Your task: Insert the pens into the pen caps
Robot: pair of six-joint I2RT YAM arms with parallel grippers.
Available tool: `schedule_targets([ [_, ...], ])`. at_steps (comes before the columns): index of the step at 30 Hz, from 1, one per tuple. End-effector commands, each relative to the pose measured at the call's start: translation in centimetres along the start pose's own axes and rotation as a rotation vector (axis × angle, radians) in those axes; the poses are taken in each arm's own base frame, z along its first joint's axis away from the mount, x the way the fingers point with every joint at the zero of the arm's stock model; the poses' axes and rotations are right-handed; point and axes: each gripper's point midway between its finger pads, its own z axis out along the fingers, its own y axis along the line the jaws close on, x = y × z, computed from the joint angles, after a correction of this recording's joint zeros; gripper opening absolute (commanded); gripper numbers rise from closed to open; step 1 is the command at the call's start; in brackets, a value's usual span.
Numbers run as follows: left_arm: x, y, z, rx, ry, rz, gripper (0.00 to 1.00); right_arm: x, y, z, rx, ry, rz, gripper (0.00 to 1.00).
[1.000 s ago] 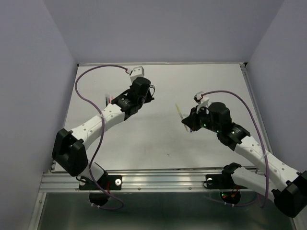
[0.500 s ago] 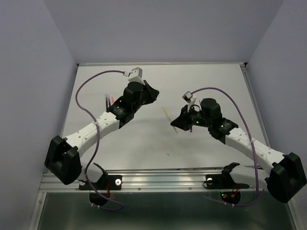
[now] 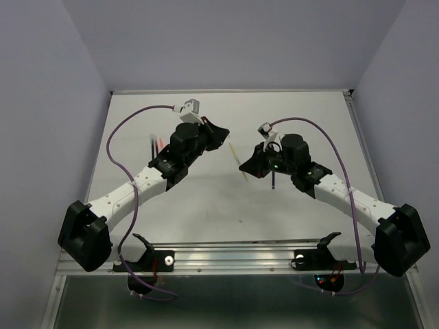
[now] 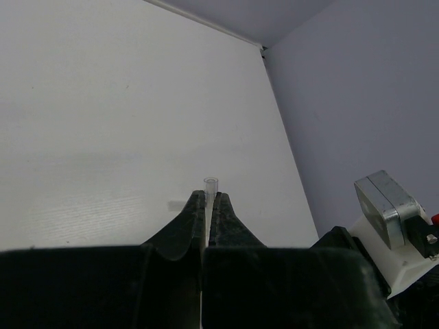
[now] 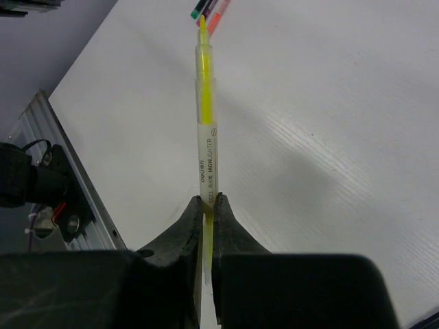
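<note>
Your left gripper (image 4: 207, 200) is clamped tight on a small clear plastic tube cap (image 4: 210, 184), up above the white table (image 4: 103, 103). Your right gripper (image 5: 206, 202) pinches a slim yellow highlighter pen (image 5: 204, 103) over that table, and thin coloured spare pens (image 3: 156, 144) lie near its left edge.

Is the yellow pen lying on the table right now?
No, the right gripper is shut on the yellow pen, which sticks straight out ahead of it with its tip bare.

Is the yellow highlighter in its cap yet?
Out. The yellow highlighter in the right gripper shows a bare tip; the clear cap is apart, in the left gripper.
</note>
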Motion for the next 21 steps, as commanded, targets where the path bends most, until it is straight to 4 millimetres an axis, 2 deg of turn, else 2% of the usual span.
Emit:
schedule_targets([
  [1,-2.5,-1.9,-1.1,0.069,-0.084,-0.016,0.0,-5.1,1.0,-0.2,-0.007,-0.146,-0.057,0.01],
  [21,-2.5,-1.8,-1.1,0.068,-0.094,-0.023,0.0,-5.8,2.2,-0.3,-0.058,-0.161,-0.051,0.01],
])
